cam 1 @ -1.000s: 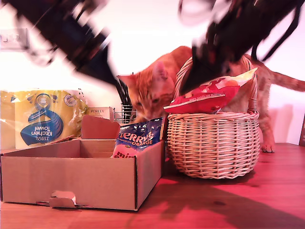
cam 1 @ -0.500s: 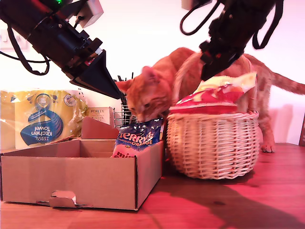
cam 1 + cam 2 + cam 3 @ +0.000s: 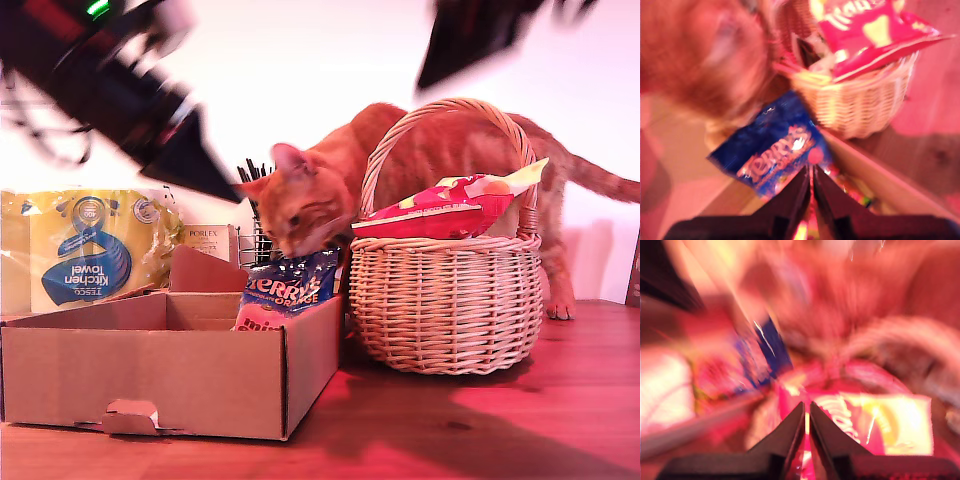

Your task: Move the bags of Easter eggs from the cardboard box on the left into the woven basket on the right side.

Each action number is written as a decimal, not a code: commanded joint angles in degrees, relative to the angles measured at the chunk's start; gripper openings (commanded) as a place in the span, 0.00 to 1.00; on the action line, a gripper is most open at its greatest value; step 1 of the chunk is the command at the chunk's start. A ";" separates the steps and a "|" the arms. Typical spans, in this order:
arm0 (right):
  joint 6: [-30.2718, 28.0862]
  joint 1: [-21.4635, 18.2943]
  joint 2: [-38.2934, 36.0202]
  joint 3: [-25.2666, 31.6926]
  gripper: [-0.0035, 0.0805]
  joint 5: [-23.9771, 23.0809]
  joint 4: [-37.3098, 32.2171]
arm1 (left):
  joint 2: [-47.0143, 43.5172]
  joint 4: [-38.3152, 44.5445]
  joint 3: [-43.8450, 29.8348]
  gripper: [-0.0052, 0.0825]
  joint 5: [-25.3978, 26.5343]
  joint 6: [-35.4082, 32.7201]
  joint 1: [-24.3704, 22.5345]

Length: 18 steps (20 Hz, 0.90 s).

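Red bag crosswise atop woven basket

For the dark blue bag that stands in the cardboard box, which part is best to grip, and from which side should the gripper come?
Probably its top edge, from above. The dark blue bag stands upright against the wall of the cardboard box nearest the woven basket, so only its upper part is free. The cat has its nose right at that edge, so wait or approach slowly.

Wooden table: cardboard box, woven basket, cat.
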<state>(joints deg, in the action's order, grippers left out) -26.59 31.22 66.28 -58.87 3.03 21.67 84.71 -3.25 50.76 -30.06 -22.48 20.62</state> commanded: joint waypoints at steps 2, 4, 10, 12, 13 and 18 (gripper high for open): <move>2.86 -0.04 -4.87 0.79 0.03 3.28 5.49 | 0.46 9.84 -8.28 0.04 -0.96 0.68 -1.88; 3.48 -0.04 -9.46 0.79 0.03 5.73 10.36 | 0.81 14.34 -9.51 0.04 -0.94 1.05 -2.62; 5.84 0.66 -24.41 0.79 0.03 9.09 25.68 | 7.28 21.86 -9.49 0.93 -0.79 4.26 -2.32; 5.95 0.66 -28.94 0.79 0.03 9.09 27.98 | 10.62 23.23 -9.46 0.96 -0.79 4.52 -2.01; 6.69 0.66 -30.82 0.79 0.03 9.07 28.94 | 12.13 24.33 -9.38 0.96 -0.79 4.55 -1.97; 8.39 0.63 -35.23 0.79 0.03 8.74 32.26 | 17.90 25.88 -6.56 0.96 -0.81 7.30 -0.85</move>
<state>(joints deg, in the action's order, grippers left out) -18.65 31.62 30.74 -58.87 11.64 53.95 100.40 22.09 42.72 -30.63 -16.49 19.40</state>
